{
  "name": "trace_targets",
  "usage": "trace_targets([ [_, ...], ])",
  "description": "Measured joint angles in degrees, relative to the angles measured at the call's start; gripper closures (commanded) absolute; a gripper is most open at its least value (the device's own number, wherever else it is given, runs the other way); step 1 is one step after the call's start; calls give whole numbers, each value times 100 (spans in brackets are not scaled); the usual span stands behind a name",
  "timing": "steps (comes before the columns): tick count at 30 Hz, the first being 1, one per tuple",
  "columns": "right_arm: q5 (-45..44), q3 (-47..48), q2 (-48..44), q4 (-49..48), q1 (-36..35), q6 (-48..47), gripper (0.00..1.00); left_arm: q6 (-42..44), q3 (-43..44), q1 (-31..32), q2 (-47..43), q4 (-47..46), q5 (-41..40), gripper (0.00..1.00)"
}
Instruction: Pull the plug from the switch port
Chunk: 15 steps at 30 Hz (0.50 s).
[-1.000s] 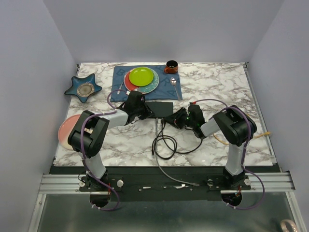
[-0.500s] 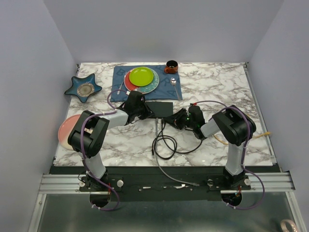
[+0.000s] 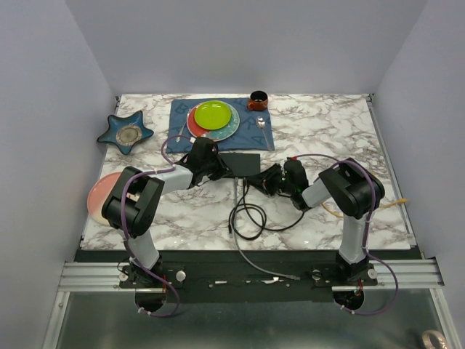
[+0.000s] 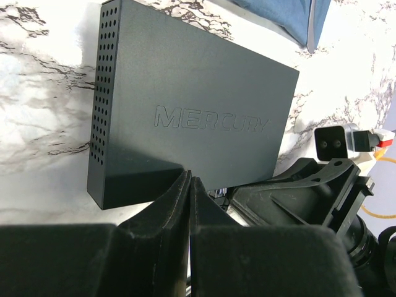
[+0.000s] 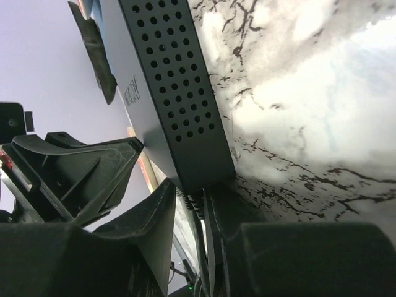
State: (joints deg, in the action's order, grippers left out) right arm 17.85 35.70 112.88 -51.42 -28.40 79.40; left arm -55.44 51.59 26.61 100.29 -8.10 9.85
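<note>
1. Between the right hand's (image 5: 193,197) narrowly parted fingers sits a dark ribbed piece, seemingly the plug (image 5: 197,211), at the switch (image 5: 167,80) corner. That thin pinch may slip off.
2. At the switch's near edge the left hand (image 4: 189,179) has its fingers pressed together. If it braces weakly, the box will likely drag along.
3. The switch lies mid-way across the table (image 3: 327,131), just beside the blue mat (image 3: 261,137).
4. Count: two hands, one switch, one plug, three cables (image 3: 247,209), one mat.
</note>
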Motion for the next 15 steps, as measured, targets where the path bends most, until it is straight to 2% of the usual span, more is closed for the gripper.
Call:
trace_targets([
  [7, 0, -22, 76, -116, 2, 205, 79, 0, -26, 2, -11, -26, 0, 87],
  [11, 4, -57, 85, -216, 2, 232, 91, -4, -55, 2, -33, -39, 2, 87],
  [13, 2, -72, 94, -260, 2, 234, 93, -9, -68, 2, -48, -37, 2, 87],
  [14, 4, -79, 101, -280, 2, 229, 99, -9, -74, 2, -52, -35, 2, 87],
  [15, 4, -85, 105, -297, 2, 221, 99, -11, -83, 2, -61, -37, 2, 87],
])
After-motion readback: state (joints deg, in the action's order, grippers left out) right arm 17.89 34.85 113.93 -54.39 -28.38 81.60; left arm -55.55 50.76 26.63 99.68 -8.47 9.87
